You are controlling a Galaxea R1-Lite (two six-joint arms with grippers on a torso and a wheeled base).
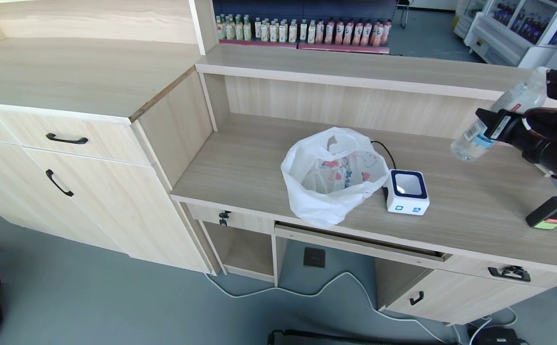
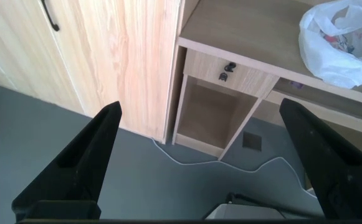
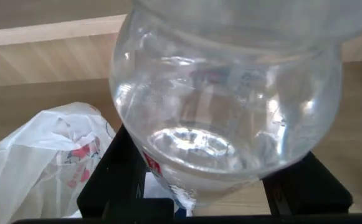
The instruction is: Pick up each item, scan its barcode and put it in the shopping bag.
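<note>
My right gripper is shut on a clear plastic water bottle, held tilted in the air above the right part of the counter. In the right wrist view the bottle is very close, its base pointing toward the bag. The white shopping bag stands open at the middle of the counter, also seen as the bag. A white barcode scanner sits just right of it. My left gripper is open, hanging low over the floor to the left of the counter, with the bag far off.
The wooden counter has a raised back ledge. A tall cabinet with black handles stands at the left. A dark part of my right arm shows at the counter's right edge. Cables run across the floor.
</note>
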